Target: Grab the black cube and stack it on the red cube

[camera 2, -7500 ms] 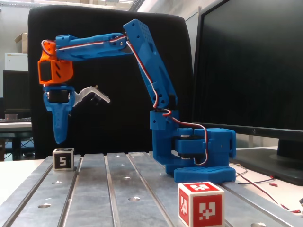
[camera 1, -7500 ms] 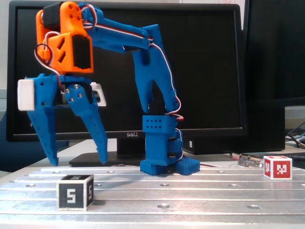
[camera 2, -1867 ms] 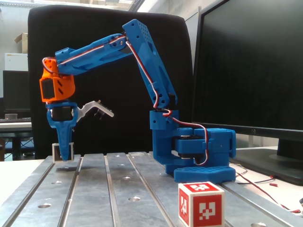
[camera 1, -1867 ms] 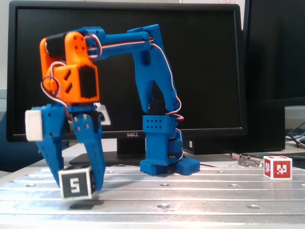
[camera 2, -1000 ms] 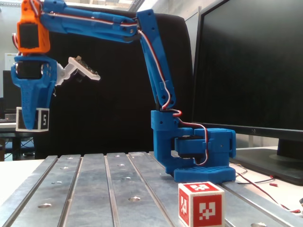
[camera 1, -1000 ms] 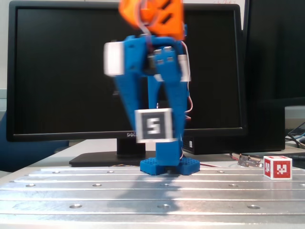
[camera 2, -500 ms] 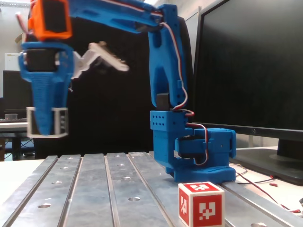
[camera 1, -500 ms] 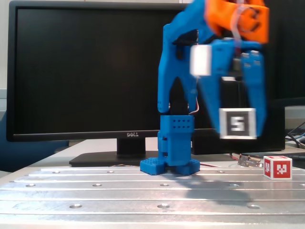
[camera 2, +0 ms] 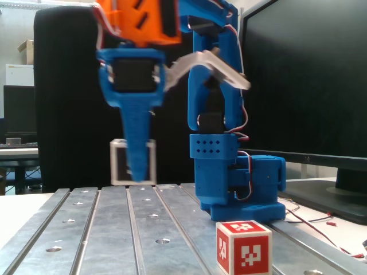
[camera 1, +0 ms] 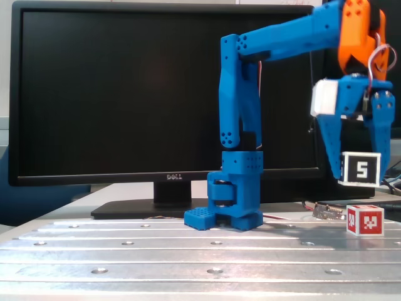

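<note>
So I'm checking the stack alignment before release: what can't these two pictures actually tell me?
- The black cube: in a fixed view it is motion-blurred, and a blue finger covers its middle, so the face cannot be read.
- The gripper: in a fixed view the cube hides the fingertips' contact.
- Alignment over the red cube: this view gives no depth; in the other the cubes appear far apart sideways.
- The orange wrist: cut off by the top edge.

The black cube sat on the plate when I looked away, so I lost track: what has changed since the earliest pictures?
The gripper closed on the black cube, lifted it off the metal plate and swung it rightward in this fixed view. It now hangs in the air higher than the red cube, not yet over it. The red cube, the arm's base and the monitor stayed put.
</note>
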You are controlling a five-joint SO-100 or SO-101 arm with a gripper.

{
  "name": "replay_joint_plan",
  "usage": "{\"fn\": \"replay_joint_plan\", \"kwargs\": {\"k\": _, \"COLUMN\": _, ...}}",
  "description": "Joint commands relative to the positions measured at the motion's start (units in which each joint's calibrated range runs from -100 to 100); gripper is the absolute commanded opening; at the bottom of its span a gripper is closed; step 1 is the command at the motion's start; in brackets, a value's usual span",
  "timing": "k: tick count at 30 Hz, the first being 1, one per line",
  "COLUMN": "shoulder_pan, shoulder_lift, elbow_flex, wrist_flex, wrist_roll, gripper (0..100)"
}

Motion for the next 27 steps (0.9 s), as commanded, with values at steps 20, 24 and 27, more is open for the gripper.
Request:
{"fn": "replay_joint_plan", "kwargs": {"k": 20, "shoulder_pan": -18.93, "shoulder_lift": -3.37, "elbow_flex": 7.18, "wrist_flex": -8.28, "wrist_roll": -8.24, "gripper": 18}}
{"fn": "replay_joint_plan", "kwargs": {"k": 24, "shoulder_pan": -19.22, "shoulder_lift": -3.37, "elbow_flex": 10.8, "wrist_flex": -10.07, "wrist_roll": -8.24, "gripper": 19}}
{"fn": "replay_joint_plan", "kwargs": {"k": 27, "shoulder_pan": -19.89, "shoulder_lift": -3.37, "elbow_flex": 11.97, "wrist_flex": -9.99, "wrist_roll": -8.29, "gripper": 19}}
